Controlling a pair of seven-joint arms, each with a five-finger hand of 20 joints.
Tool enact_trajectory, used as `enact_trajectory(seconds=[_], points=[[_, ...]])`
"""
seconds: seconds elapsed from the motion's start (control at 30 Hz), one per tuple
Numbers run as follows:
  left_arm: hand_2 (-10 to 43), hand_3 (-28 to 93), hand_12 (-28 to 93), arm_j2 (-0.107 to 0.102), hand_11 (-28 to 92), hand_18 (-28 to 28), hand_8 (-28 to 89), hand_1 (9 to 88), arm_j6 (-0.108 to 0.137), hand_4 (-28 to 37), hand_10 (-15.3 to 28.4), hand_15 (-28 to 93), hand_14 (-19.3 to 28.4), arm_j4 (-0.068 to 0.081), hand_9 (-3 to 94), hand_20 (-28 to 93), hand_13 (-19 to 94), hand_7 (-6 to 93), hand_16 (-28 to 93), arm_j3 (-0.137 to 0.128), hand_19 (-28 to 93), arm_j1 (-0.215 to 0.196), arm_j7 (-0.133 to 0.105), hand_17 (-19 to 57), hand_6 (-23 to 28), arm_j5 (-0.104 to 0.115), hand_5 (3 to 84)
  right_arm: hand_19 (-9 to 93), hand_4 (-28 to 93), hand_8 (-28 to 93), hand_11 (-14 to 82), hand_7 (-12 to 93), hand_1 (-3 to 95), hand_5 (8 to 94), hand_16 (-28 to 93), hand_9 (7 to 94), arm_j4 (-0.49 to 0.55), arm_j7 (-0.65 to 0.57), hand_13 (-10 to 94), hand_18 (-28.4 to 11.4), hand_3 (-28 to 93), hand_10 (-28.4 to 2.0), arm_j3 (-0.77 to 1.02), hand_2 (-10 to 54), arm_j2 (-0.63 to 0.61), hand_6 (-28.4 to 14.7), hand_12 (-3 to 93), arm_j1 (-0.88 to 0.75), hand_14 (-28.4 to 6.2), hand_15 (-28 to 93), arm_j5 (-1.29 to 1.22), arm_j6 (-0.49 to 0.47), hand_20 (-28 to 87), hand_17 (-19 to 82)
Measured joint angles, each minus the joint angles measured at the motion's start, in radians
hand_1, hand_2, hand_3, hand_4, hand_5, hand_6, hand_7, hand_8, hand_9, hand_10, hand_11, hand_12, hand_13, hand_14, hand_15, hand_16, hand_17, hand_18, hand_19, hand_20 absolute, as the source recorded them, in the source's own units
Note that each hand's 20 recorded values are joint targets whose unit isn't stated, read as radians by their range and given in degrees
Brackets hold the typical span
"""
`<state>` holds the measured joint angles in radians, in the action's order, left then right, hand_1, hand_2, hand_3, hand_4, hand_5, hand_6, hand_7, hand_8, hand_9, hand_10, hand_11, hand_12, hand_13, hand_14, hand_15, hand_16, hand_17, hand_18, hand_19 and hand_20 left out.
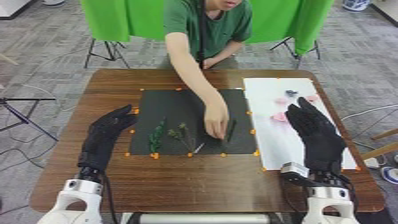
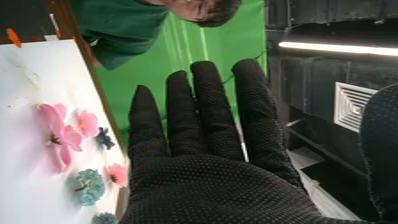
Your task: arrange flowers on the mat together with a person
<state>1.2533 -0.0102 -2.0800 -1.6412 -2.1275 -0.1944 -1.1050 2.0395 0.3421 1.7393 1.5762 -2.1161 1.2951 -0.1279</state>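
My right hand (image 1: 315, 132) is held over the white mat (image 1: 275, 145) with straight fingers, beside the pink flowers (image 1: 279, 117). My left hand (image 1: 108, 132) is at the left edge of the black mat (image 1: 169, 107), its fingers partly bent. Green stems (image 1: 158, 136) and a leafy sprig (image 1: 184, 135) lie on the black mat, where a person's hand (image 1: 216, 122) reaches down beside another green stem (image 1: 232, 131). In the right wrist view my right hand (image 2: 209, 185) is open and holds nothing; pink flowers (image 2: 60, 135) and a blue-green flower (image 2: 87, 187) lie on the white mat (image 2: 22, 90).
Both mats lie on the brown wooden table (image 1: 178, 182), held by orange tape pieces (image 1: 155, 155) along their edges. The person's arm (image 1: 191, 75) extends across from the far side. A green cloth (image 1: 124, 20) hangs behind the table.
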Motion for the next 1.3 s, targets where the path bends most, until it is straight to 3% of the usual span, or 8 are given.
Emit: enact_trajectory(seconds=[0.33,0.67,0.93,1.13,1.3], points=[[-4.1,62,16,0.001,20,12.1,-6,30.0,0.001,-15.5,13.3,15,16.9,-0.003,44.2,16,33,15.0,4,-0.002,8,-0.010,0.004,3.7,4.0,0.001,44.4,2,-18,-10,6.0,11,4.0,47.8,2,49.3,0.000,0.002,38,-12.1,83,-14.6,-0.003,2.2,0.000,-0.8,9.3,-0.007,-10.3,14,-0.002,0.019,25,23],[-3.9,61,16,0.004,20,12.1,-6,30.1,-0.001,-15.6,13.2,15,16.9,-0.010,44.0,16,33,14.5,4,-0.010,7,-0.019,0.013,3.6,4.0,0.002,43.9,3,-17,-10,6.8,12,10.3,50.2,1,53.1,0.000,0.002,41,-12.6,81,-13.9,-0.007,-8.2,0.004,-1.1,10.3,-0.010,-10.0,15,0.003,0.020,27,26],[-3.7,61,16,0.006,20,12.1,-6,30.3,-0.002,-15.5,13.2,15,16.9,-0.012,44.0,16,33,14.4,4,-0.014,7,-0.022,0.015,3.6,4.0,0.001,44.0,6,-17,-10,7.0,13,13.3,50.2,2,53.6,0.000,0.002,42,-12.4,81,-14.2,-0.005,-9.5,0.006,-1.1,11.4,-0.012,-9.9,16,0.019,0.020,29,27],[-3.8,61,16,0.010,20,12.1,-6,30.4,-0.001,-15.6,13.2,15,17.0,-0.015,44.0,16,33,14.4,4,-0.015,7,-0.029,0.016,3.6,4.0,0.001,44.0,17,-18,-10,9.9,13,21.7,51.9,9,59.1,0.003,-0.011,53,-14.1,74,-15.5,-0.007,-9.5,-0.001,-2.3,15.9,-0.011,-12.9,17,0.049,0.032,39,37],[-3.9,61,16,0.013,20,12.1,-6,30.3,0.000,-15.6,13.2,15,16.9,-0.020,44.0,16,33,14.6,4,-0.023,8,-0.038,0.018,3.6,3.9,0.001,44.0,41,-21,-9,10.9,12,26.7,54.0,20,63.0,0.055,-0.159,67,-15.0,69,-17.3,-0.022,-9.5,-0.054,-4.0,16.3,0.008,-13.2,20,0.326,0.195,44,46]])
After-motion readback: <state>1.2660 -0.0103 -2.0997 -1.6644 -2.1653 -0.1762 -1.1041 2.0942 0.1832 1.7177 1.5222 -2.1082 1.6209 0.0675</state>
